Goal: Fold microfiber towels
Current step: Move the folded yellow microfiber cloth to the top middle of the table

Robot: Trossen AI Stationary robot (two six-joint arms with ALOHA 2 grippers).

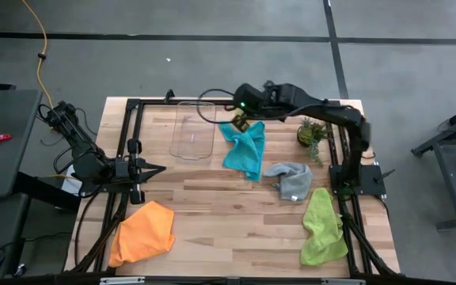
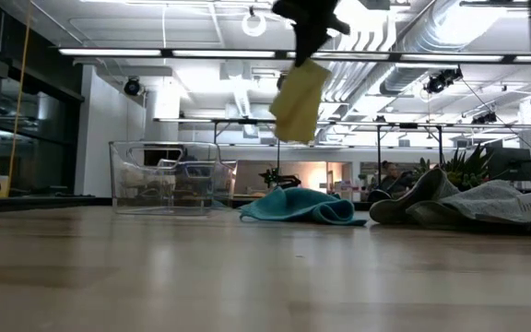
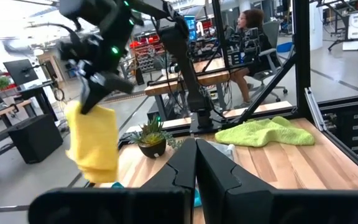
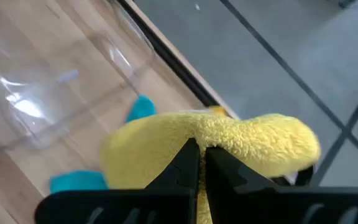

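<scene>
I have the right claw (image 4: pixel 197 163) closed on the yellow towel (image 4: pixel 229 146), pinching it at a top fold so the cloth hangs free in the air. From the low view it dangles clear above the table (image 1: pixel 212 206), over the teal towel (image 1: pixel 245 149). I judge I am carrying it toward the tray, held high so that it does not drag across the other cloths.

The yellow towel sits directly under and around the right claw's fingertips, bunched over them in the wrist view, its loose end drooping below.

My left claw (image 3: pixel 196 163) is closed on nothing and waits high at the left edge of the table, pointing across it, well apart from the work.

The other towels lie unfolded on the table: the teal one just beside the tray, the grey towel (image 1: pixel 290 179) near the potted plant (image 1: pixel 310 133), the lime green towel (image 1: pixel 321 226) by the right arm's base, and the orange towel (image 1: pixel 142 231) near the front on the left arm's side.
</scene>
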